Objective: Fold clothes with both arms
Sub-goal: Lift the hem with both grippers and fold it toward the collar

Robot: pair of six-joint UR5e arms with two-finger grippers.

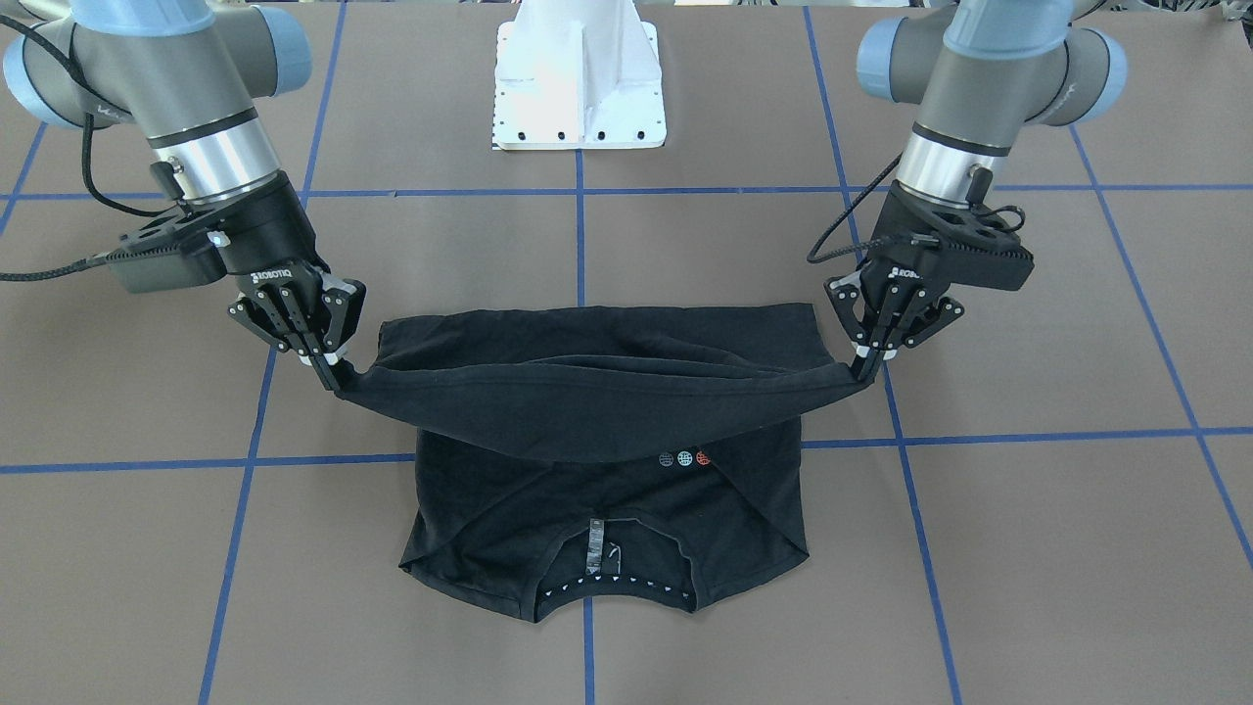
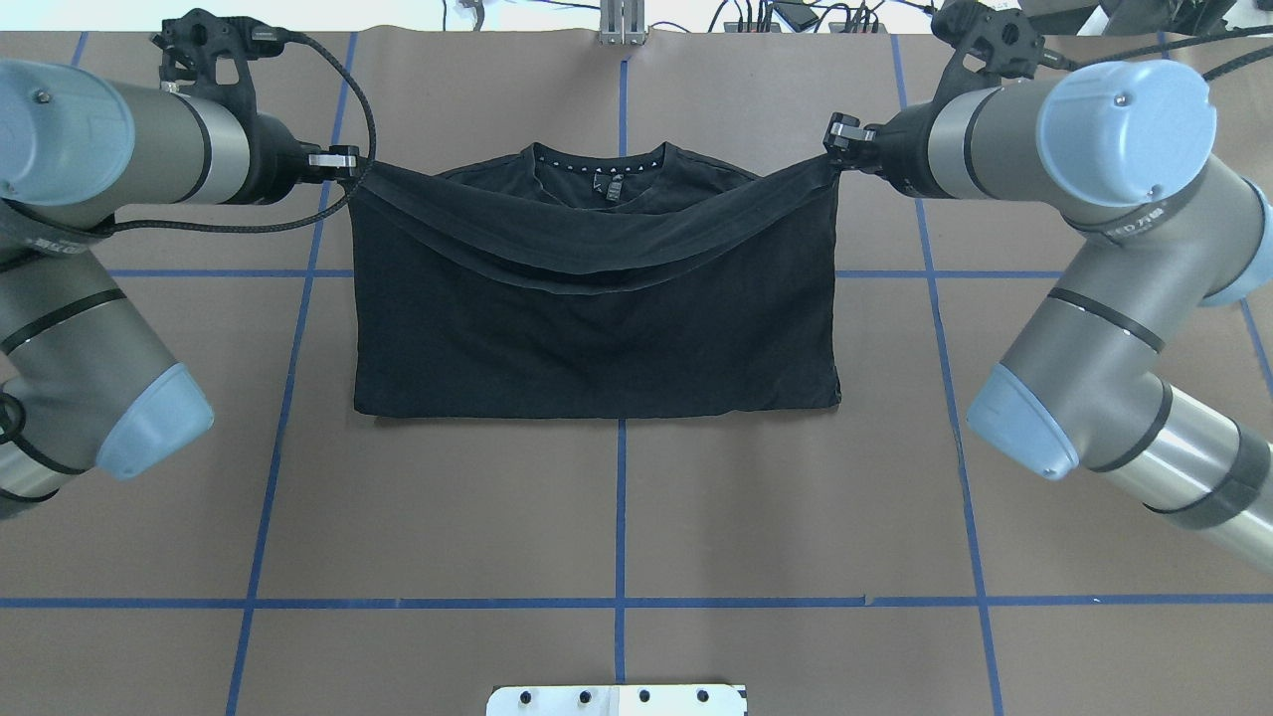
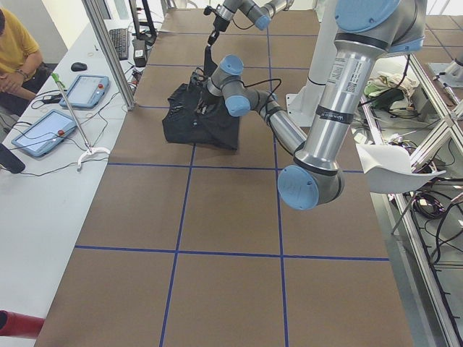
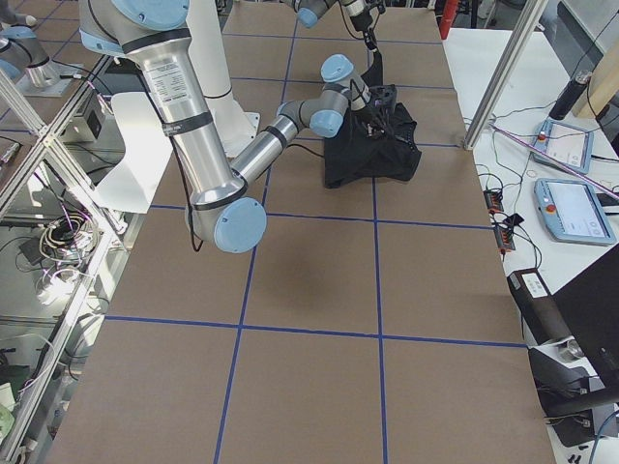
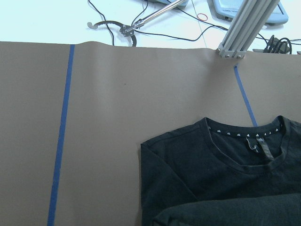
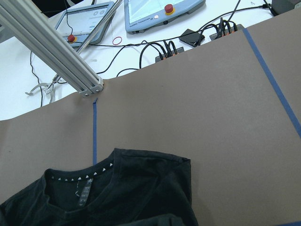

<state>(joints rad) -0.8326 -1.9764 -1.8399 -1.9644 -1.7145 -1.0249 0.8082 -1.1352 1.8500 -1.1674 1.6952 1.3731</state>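
Observation:
The black T-shirt (image 1: pixel 607 529) lies flat on the brown table, sleeves folded in, collar (image 1: pixel 612 578) toward the far side from the robot. Its hem edge (image 1: pixel 607 387) is lifted and stretched between both grippers, sagging in the middle over the chest. A bit of the chest graphic (image 1: pixel 685 457) shows under the sag. My left gripper (image 1: pixel 863 367) is shut on the hem corner at the shirt's left side; it also shows in the overhead view (image 2: pixel 350 160). My right gripper (image 1: pixel 328 377) is shut on the other hem corner, also in the overhead view (image 2: pixel 833 139). In the overhead view the shirt (image 2: pixel 597 338) is doubled over.
The white pedestal base (image 1: pixel 580 83) stands on the robot's side of the shirt. Blue tape lines (image 2: pixel 621 517) grid the brown table. An aluminium post (image 6: pixel 56 56), tablets (image 6: pixel 160 12) and cables lie beyond the table's far edge. An operator (image 3: pixel 14 50) sits at the side desk.

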